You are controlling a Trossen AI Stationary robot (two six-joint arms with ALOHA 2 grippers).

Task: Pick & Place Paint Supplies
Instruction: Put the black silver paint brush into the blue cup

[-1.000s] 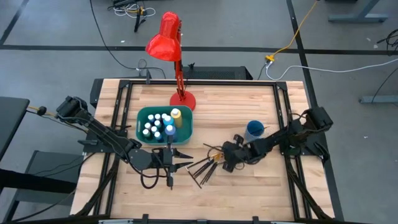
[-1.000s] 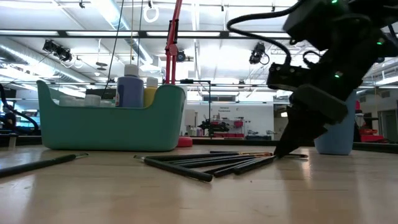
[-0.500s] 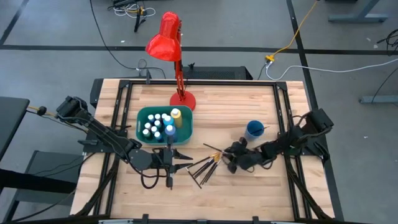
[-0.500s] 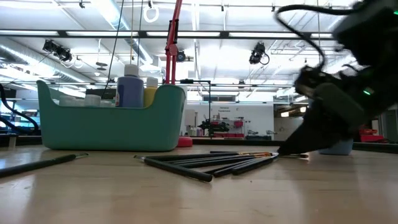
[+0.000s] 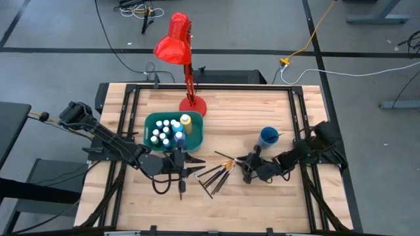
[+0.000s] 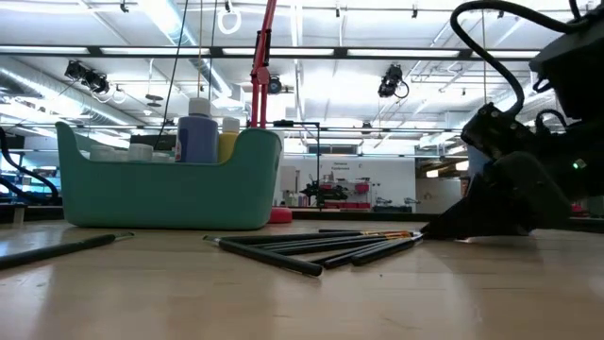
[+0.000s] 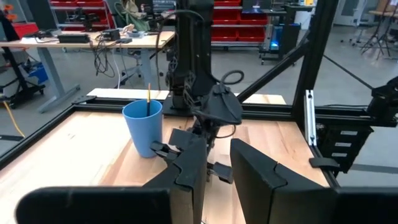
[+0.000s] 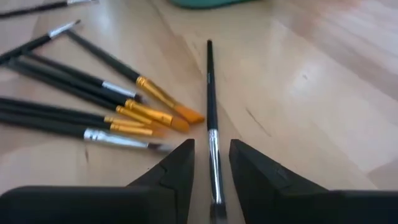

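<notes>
Scanning the high view from left edge to right: the left gripper (image 5: 182, 172) sits low at centre-left, just below the teal plastic bin (image 5: 150, 120), which holds the small white-capped paint bottles (image 5: 164, 134) and one taller yellow bottle (image 5: 186, 120); a red desk lamp (image 5: 176, 40) stands above the bin at upper centre. One stray dark-handled brush (image 5: 181, 185) lies under that gripper. From its wrist view the left fingers (image 7: 186, 169) stand a narrow way apart with nothing seen between them. At frame centre lies the fan of thin dark-handled paint brushes (image 5: 217, 176) on the pale wooden table (image 5: 262, 210). Right of them the right gripper (image 5: 247, 170) is down at table height, with the small blue cup (image 5: 268, 136), one brush standing in it, just above it in frame. In the right wrist view a single dark brush with silver ferrule (image 8: 212, 118) runs into the narrow slot between the right fingers (image 8: 178, 163); fingers part open, straddling the ferrule, not seen pressing it. Risks, as judged: the brush is thin and lies flat on wood, so closing could pinch above it and miss, or roll it aside; fingertips may scrape the table; a sideways drift could nudge the neighbouring fan and scatter it.
</notes>
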